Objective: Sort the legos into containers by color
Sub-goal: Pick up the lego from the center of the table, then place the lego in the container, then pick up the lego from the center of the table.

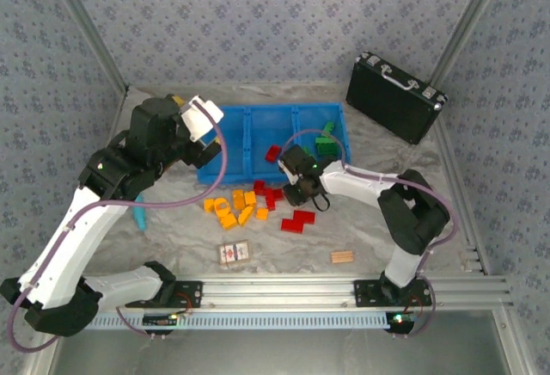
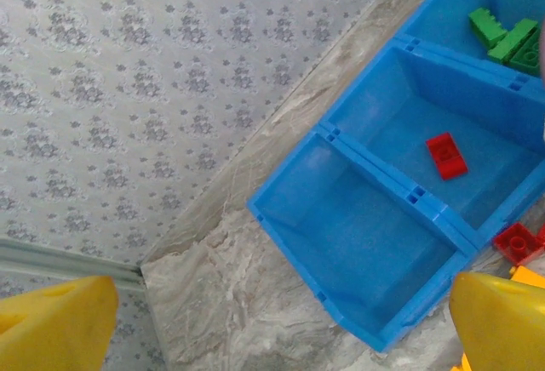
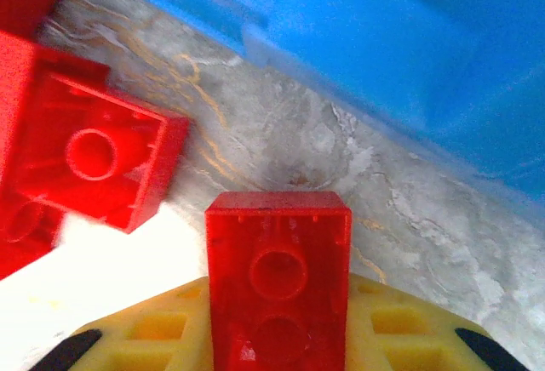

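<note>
The red brick you are sorting sits pinched lengthwise in the right gripper, over the worktop just short of the near wall of the blue tray. Lift it clear of that wall before moving forward, or the brick may catch and twist out. Aim for the middle compartment, where another red one lies, not the one holding green bricks. Release low. Mind the loose red bricks just beside you. The left gripper hangs spread and empty above the tray, so watch for crowding.
</note>
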Robot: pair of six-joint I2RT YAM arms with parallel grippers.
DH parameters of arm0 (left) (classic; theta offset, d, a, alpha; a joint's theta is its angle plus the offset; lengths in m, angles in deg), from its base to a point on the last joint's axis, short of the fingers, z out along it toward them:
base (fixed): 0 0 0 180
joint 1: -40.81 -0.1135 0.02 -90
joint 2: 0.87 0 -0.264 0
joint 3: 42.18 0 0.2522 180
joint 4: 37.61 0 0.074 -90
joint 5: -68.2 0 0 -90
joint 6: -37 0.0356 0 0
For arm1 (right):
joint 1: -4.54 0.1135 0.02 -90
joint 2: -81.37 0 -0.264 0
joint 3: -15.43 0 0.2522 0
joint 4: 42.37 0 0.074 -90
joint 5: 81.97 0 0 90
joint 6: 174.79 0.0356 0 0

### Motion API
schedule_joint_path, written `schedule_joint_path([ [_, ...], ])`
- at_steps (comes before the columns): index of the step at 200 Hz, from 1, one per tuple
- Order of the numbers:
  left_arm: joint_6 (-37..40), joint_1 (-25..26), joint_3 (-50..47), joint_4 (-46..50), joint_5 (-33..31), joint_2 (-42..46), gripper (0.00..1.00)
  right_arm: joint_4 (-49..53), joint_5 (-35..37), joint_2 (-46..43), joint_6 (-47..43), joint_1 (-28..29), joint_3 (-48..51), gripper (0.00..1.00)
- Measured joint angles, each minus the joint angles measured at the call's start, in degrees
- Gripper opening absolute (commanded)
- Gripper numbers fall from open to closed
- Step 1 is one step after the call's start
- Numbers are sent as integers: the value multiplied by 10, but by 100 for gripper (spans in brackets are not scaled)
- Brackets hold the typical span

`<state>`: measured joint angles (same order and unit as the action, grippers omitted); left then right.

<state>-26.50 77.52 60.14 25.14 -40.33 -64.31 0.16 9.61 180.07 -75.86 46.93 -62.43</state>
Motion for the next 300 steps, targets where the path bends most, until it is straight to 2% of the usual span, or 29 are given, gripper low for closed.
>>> schedule_joint_path([
  [60,-2,-22,-18,-19,0,0,100,3,-14,0,-17,-3,-158,25],
  [89,-1,-22,-21,-21,3,-1,100,-11,-14,73,-18,-12,-247,24],
  [117,2,-22,-24,-27,7,-1,100,-10,2,139,-9,-19,-286,25],
  [143,7,-22,-34,-29,7,-1,100,0,12,189,2,-28,-313,32],
  [161,12,-23,-40,-31,7,-2,100,4,12,201,11,-33,-315,44],
  [186,16,-23,-44,-39,7,-7,100,1,13,198,19,-36,-311,54],
  [214,16,-23,-44,-43,7,-8,100,0,12,162,20,-25,-282,53],
  [251,15,-23,-44,-42,13,-7,100,18,21,77,27,14,-223,41],
  [300,13,-23,-45,-43,23,5,100,57,20,28,103,77,-155,41],
])
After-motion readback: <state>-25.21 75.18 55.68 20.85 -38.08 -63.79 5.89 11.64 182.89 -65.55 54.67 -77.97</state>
